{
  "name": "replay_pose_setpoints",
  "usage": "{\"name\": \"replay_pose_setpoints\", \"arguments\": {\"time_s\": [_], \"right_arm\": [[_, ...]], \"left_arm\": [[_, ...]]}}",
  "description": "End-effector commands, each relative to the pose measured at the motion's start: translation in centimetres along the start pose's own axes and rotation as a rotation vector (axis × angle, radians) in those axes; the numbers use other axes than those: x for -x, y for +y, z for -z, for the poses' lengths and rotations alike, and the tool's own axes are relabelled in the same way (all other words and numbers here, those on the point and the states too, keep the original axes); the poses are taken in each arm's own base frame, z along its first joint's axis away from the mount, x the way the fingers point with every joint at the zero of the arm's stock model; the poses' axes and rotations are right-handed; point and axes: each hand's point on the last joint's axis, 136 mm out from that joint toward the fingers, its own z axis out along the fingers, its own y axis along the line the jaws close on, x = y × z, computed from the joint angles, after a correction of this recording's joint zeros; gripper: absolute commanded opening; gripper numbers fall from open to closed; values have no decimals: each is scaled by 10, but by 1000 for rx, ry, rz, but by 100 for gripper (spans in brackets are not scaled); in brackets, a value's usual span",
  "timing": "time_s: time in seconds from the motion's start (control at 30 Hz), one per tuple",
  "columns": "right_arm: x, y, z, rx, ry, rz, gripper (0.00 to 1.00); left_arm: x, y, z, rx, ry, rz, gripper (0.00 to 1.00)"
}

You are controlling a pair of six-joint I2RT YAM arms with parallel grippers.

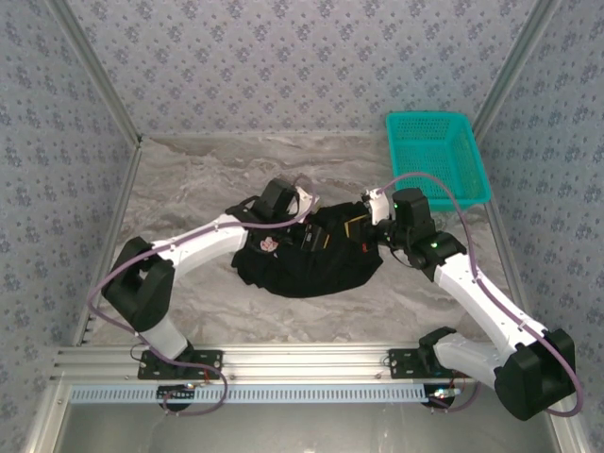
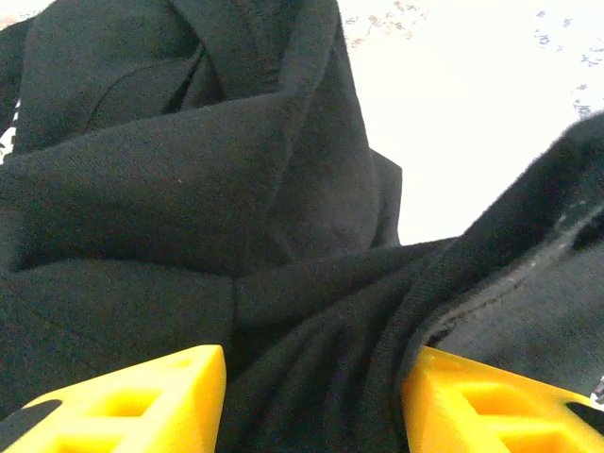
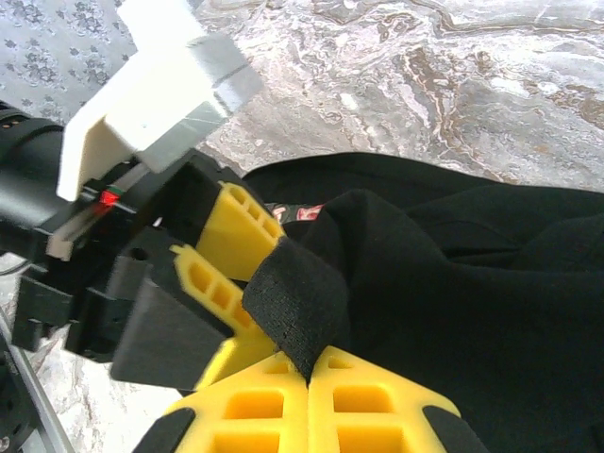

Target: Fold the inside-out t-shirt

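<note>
Right claw (image 3: 309, 373): closed on a folded edge of the inside-out t-shirt (image 1: 311, 260), at the bottom centre of the right wrist frame.
Left claw (image 2: 316, 396): jaws parted, with black cloth bunched between the yellow fingers (image 2: 132, 401) at the bottom of the left wrist frame.
Garment position: crumpled black heap at the centre of the top frame, between both claws, resting on the surface (image 1: 189, 189).
Surface finish: grey marble pattern.
Basket (image 1: 427, 117): teal mesh, upper right of the top frame, well apart from the garment.
</note>
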Motion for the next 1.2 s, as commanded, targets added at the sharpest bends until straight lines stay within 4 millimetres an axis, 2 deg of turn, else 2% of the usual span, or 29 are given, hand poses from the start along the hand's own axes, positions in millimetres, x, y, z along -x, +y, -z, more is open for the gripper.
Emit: {"name": "replay_pose_setpoints", "arguments": {"time_s": [0.0,0.17,0.23,0.33,0.4,0.53,0.63,0.7,0.8,0.9,0.93,1.0,1.07,1.17], "right_arm": [[-1,6,1,44,-8,-1,0],[5,2,4,22,-21,-10,0],[8,3,5,32,-29,-14,0],[10,5,6,48,-37,-15,0],[8,4,6,49,-32,-15,0],[2,-5,8,4,-17,-19,0],[-1,-17,12,-67,-4,-23,0],[0,-33,17,-171,-1,-31,0],[7,-60,27,-356,-5,-18,0],[11,-65,24,-392,5,-28,0],[12,-62,20,-378,10,-27,3],[13,-57,15,-354,24,-20,15],[11,-51,17,-329,43,-21,28],[15,-34,26,-240,25,4,38]], "left_arm": [[11,-6,-2,0,-11,-52,52],[-2,-21,-11,-72,41,-104,62],[-6,-16,-16,-33,53,-104,64],[-5,9,-19,99,52,-85,63],[-2,14,-18,114,39,-74,59],[-2,9,-14,70,26,-66,42],[-2,-6,-4,-30,8,-64,25],[1,-22,9,-132,-12,-72,15],[1,-60,38,-317,-31,-124,10],[0,-93,64,-476,-61,-169,5],[1,-98,69,-501,-74,-175,2],[-1,-103,75,-523,-87,-185,0],[-5,-100,75,-503,-75,-195,0],[-14,-91,72,-453,-44,-224,0]]}}
